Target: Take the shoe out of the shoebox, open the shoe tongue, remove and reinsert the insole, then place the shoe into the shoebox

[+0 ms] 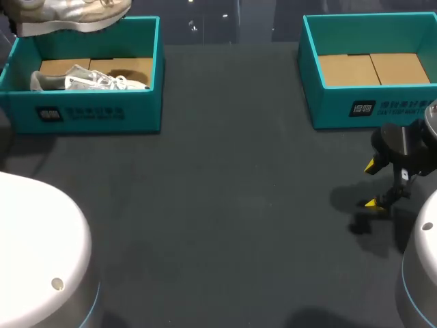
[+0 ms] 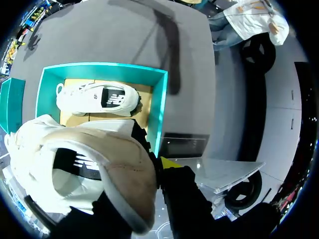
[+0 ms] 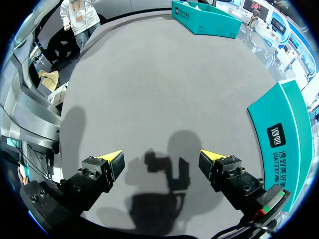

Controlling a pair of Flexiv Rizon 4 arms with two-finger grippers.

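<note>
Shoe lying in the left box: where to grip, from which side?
Probably from straight above: the box walls block side approaches. The shoe lies on its side, so pinch across its midfoot, sole edge to lace edge.

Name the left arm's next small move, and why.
Probably lower the held shoe toward the left shoebox: the left end effector holds it above that box.

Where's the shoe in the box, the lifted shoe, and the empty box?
Boxed shoe (image 1: 89,80): head view, its side.
Lifted shoe (image 2: 84,149): left wrist view, its side.
Empty box (image 1: 331,104): head view, top right.
</note>
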